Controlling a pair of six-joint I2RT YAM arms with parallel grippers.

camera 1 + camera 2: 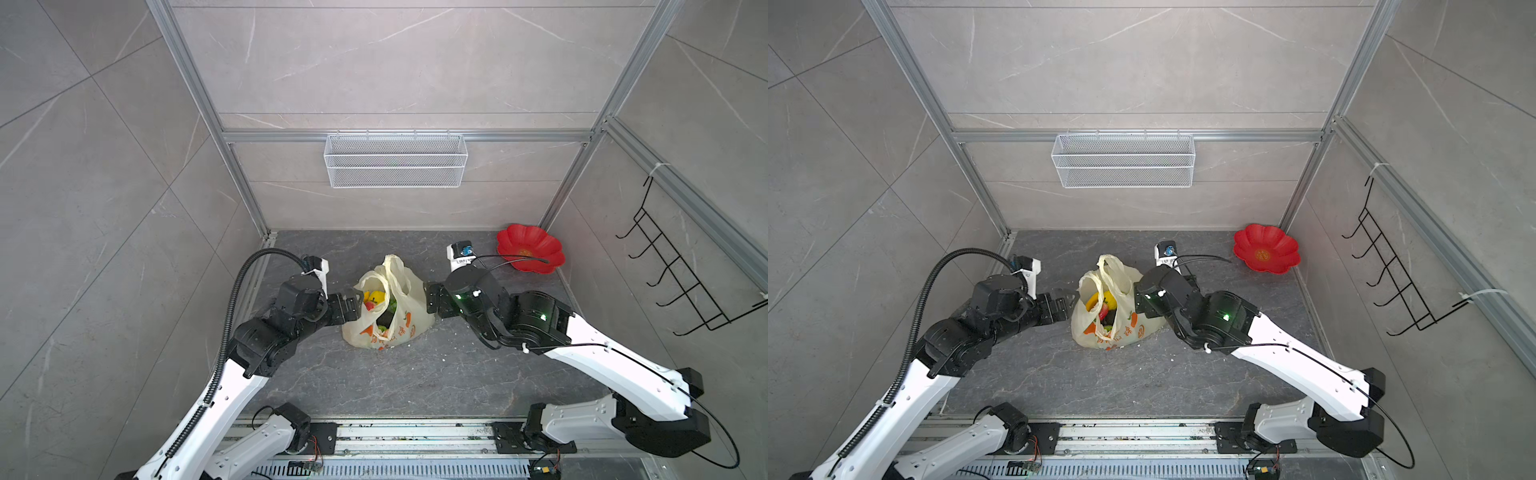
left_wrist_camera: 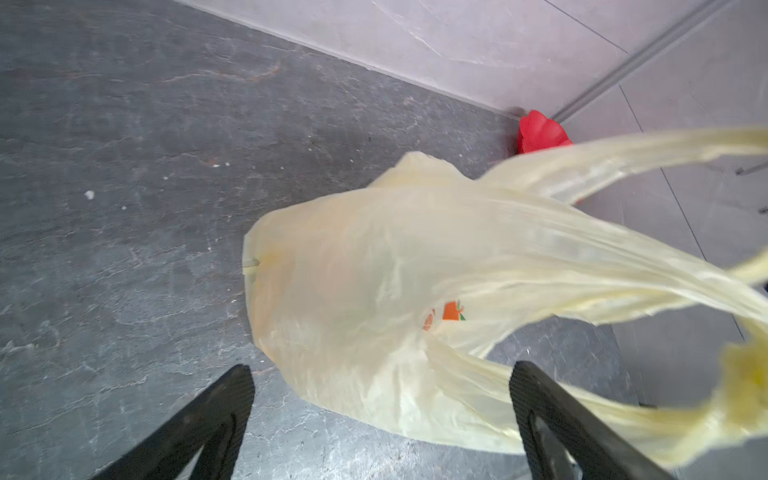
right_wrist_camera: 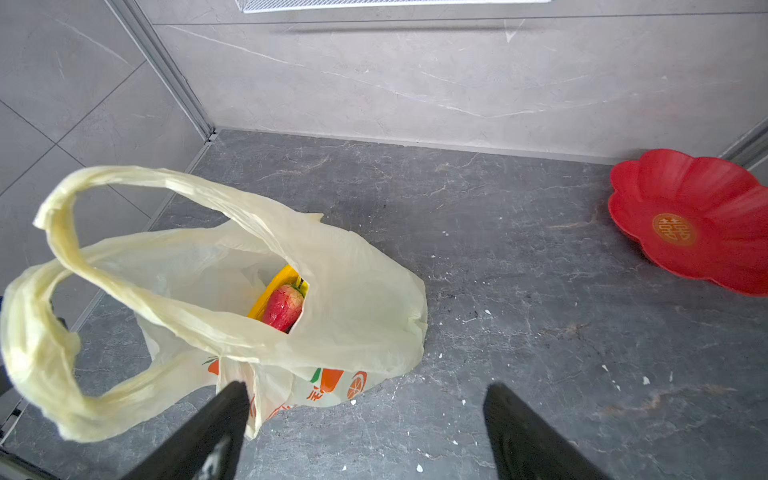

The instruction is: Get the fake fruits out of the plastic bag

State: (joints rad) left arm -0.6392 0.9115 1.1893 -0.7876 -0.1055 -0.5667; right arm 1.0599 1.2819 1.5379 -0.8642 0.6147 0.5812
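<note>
Plastic bag (image 1: 411,320) upright at mid-worktop (image 1: 415,374), mouth open, fake fruits (image 1: 376,297) inside. Left fingers (image 2: 199,419) spread wide at its side, gripping nothing; right fingers (image 3: 208,428) likewise wide apart, empty, just beside it.

**A:** What is showing red, right of centre in both top views?

**B:** A flower-shaped plate (image 1: 524,242) is sitting in the far corner of the dark grey stone tabletop (image 1: 374,382), close against the walls. Its gold emblem (image 3: 673,229) is showing clearly at the right edge of the right wrist view.

**A:** And what is hanging higher up?

**B:** A white mesh basket (image 1: 395,160) is hanging from the aluminium crossbar (image 1: 270,136) at upper centre. A black wire hook rack (image 1: 681,268) is hanging at the right edge, with a white tie (image 1: 660,166) holding its top.

**A:** Is anything lying on the stone?

**B:** Small white specks (image 3: 606,368) are lying scattered across it.
</note>
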